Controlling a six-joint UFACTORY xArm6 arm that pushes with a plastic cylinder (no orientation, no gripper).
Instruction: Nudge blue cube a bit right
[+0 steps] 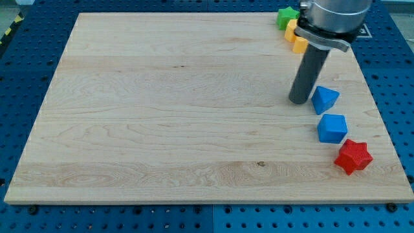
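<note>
The blue cube (332, 127) lies on the wooden board near the view's right edge. A blue triangular block (325, 99) sits just above it. A red star-shaped block (353, 156) sits just below and right of the cube. My tip (299, 101) rests on the board just left of the blue triangular block, above and left of the blue cube, not touching the cube.
A green block (286, 16) and a yellow block (295, 36) lie at the view's top right, partly hidden behind the arm. The wooden board (162, 110) fills most of the view, on a blue perforated table (19, 77).
</note>
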